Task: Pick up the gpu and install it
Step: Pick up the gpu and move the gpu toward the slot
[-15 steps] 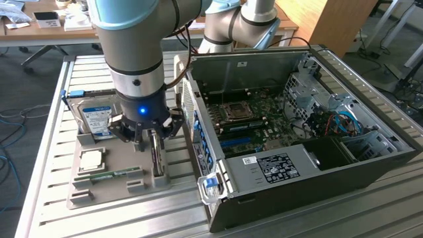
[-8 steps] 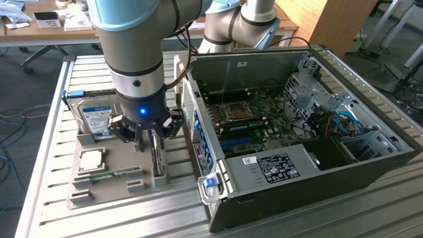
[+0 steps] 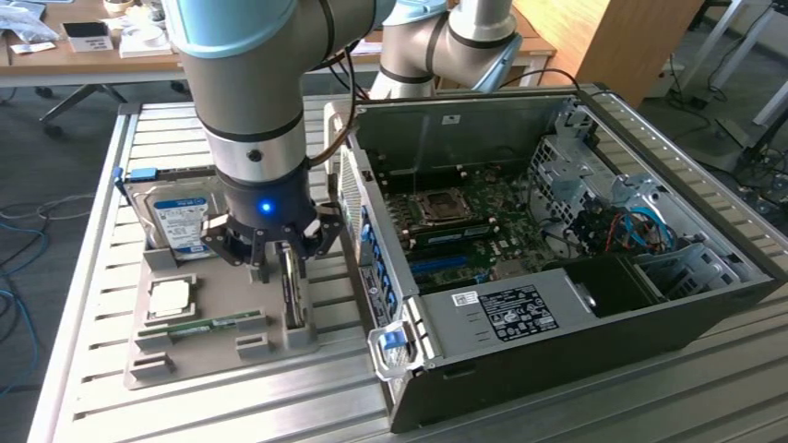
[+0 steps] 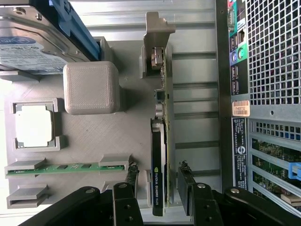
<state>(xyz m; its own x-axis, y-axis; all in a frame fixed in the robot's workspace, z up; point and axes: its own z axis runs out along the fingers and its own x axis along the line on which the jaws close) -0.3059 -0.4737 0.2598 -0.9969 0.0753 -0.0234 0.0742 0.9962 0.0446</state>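
open and empty, my hand (image 4: 157,178) straddles the gpu (image 4: 159,150), which stands on edge in the tray (image 4: 94,141) beside the computer case (image 4: 263,70), long axis running straight ahead between my fingers (image 4: 132,178).

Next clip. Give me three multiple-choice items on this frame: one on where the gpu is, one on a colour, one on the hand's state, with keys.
1. Where is the gpu?
A) On edge in the grey tray
B) On the floor
C) In a person's hands

2. What colour is the hard drive label?
A) Red
B) Blue and white
C) Yellow

3. How is the hand?
A) Shut on the hard drive
B) Shut and empty
C) Open, fingers either side of the gpu

Key:
1 A: the card stands upright in the tray's slot.
2 B: the label is blue with white.
3 C: a gap shows between each finger and the card.
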